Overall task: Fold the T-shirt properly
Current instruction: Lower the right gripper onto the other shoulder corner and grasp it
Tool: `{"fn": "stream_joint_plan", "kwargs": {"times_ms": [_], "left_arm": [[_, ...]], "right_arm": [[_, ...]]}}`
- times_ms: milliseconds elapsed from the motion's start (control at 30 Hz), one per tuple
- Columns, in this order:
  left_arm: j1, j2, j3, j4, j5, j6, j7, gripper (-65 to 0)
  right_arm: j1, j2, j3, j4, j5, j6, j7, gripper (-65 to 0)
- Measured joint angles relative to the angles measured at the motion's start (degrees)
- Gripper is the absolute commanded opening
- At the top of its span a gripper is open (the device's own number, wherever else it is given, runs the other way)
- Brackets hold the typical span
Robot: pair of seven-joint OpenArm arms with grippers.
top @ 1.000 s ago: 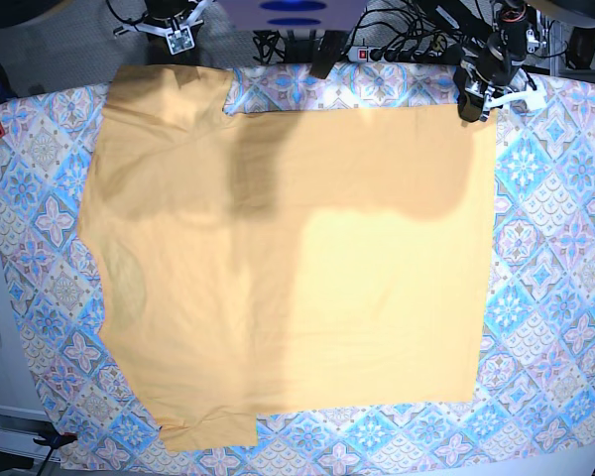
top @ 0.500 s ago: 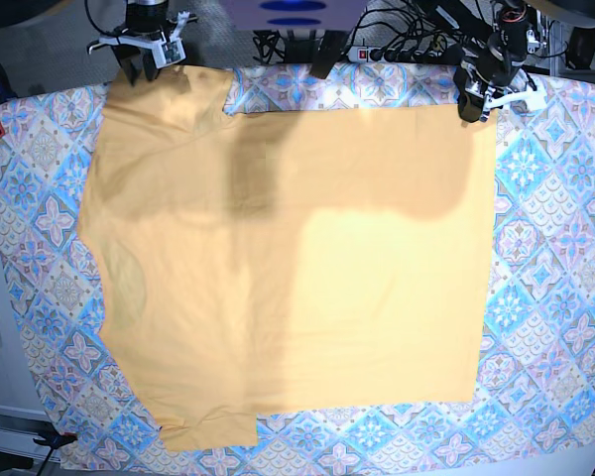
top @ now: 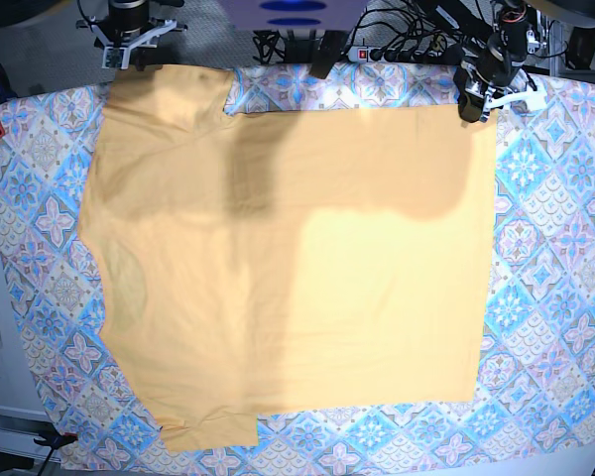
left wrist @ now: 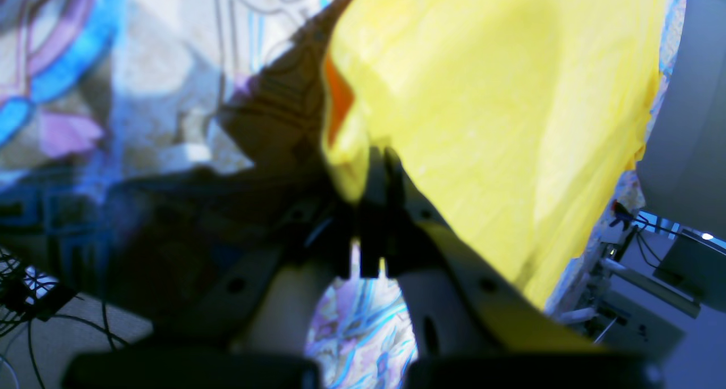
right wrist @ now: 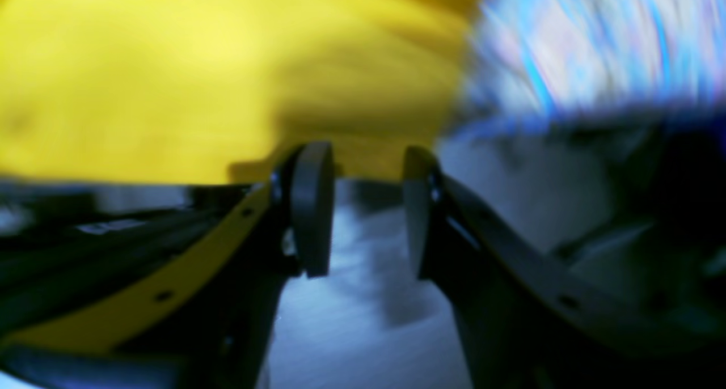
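Careful: left gripper (left wrist: 377,168) pinches the T-shirt (top: 297,268) corner, right gripper (right wrist: 366,207) gapes empty; a lone pull could skew the cloth.

The T-shirt (top: 288,268) is plain pale yellow-orange. It lies spread flat, one sleeve at the far left corner.
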Motion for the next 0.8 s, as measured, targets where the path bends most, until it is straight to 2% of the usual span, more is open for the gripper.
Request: {"fn": "stream_joint_plan", "kwargs": {"times_ms": [67,167,367,467,567,667,800], "left_arm": [[0.00,0.00,0.00,-0.07,0.00,-0.02,0.11,-65.0],[0.02,0.00,0.00,-0.04,0.00,-0.02,0.15,-65.0],[0.00,0.00,0.00,-0.04,0.00,0.00,0.15,-65.0],[0.00,0.02,0.00,-0.04,0.00,0.00,0.15,-65.0],[-0.02,0.00,0.00,-0.04,0.00,0.00,0.15,-65.0],[-0.07,0.02,-0.02,-0.04,0.02,0.00,0.15,-65.0],[-0.11,0.02,-0.02,-0.04,0.02,0.00,0.07,-65.0]], "right_arm": [[0.83,1.68,0.00,-0.04,4.61,0.02,0.13,-44.6],[2.01,2.97,0.00,-0.11,6.40,0.50,0.63,-44.5],[1.40,3.08,0.02,-0.44,6.91,0.26,0.04,-44.3],[1.90,2.84,2.34,-1.11,10.16,0.87,0.09,-42.5],[2.62,3.13,4.07,-2.62,12.85,-0.26,-3.56,-41.2],[3.91,3.10,4.90,-2.62,12.98,0.63,-4.94,-41.0],[3.87,2.95,4.90,-2.27,13.00,0.28,-5.35,-40.9]]}}
